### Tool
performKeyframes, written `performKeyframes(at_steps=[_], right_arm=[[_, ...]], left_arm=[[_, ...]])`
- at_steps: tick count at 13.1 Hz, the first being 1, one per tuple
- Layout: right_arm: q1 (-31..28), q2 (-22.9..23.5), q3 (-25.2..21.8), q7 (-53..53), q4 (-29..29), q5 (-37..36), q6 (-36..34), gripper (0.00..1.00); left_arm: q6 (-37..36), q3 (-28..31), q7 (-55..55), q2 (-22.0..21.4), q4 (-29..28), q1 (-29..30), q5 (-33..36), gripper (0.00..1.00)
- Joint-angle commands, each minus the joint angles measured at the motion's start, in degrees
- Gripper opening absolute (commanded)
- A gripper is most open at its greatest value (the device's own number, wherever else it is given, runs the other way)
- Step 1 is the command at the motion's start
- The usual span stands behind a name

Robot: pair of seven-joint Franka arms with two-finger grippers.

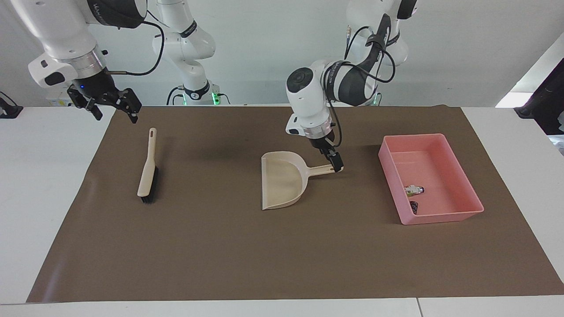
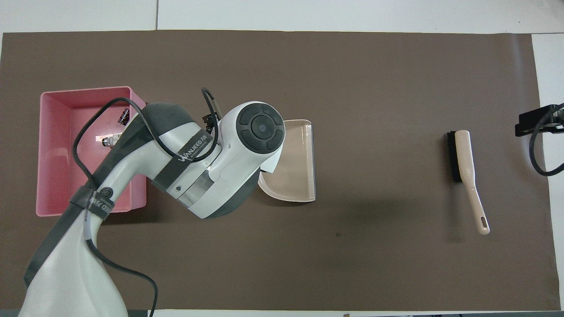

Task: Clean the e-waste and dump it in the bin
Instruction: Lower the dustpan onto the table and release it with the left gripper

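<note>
The pink bin stands toward the left arm's end of the table and also shows in the overhead view. Both e-waste scraps lie in it: the white-grey one with green and the dark one, which also shows from above. My left gripper hangs open just over the end of the beige dustpan's handle. The dustpan lies flat on the mat and is not held. In the overhead view the left arm hides its gripper. My right gripper waits open and empty above the mat's corner.
A beige brush with black bristles lies on the brown mat toward the right arm's end, below the right gripper. The dustpan sits mid-table between brush and bin.
</note>
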Motion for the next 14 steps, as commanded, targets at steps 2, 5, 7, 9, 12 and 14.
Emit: performKeyframes(at_steps=[2,5,7,9,12,14], right_arm=[[-0.4,-1.0,-0.1,-0.9,-1.5,1.2,1.0,1.00],[-0.5,-1.1,-0.1,-1.0,-1.5,1.2,0.7,1.00],[-0.4,-1.1,-0.1,-1.0,-1.6,1.2,0.7,1.00],[-0.4,-1.0,-0.1,-1.0,-1.6,1.2,0.8,1.00],[-0.4,-1.1,-0.1,-1.0,-1.5,1.2,0.8,1.00],[-0.4,-1.0,-0.1,-0.9,-1.5,1.2,1.0,1.00]], left_arm=[[-4.1,0.4,-18.5,-2.9,-2.6,5.3,-4.0,1.00],[-6.5,0.4,-32.2,-5.5,-2.7,14.4,-13.1,1.00],[-4.1,0.4,-32.2,-8.8,-2.6,21.6,-18.0,1.00],[-3.0,0.4,-32.2,-11.9,-2.6,26.7,-19.6,1.00],[-3.6,0.4,-29.1,-13.7,1.5,32.7,-23.3,1.00],[-5.7,0.5,-26.4,-13.1,5.8,34.0,-23.1,1.00]])
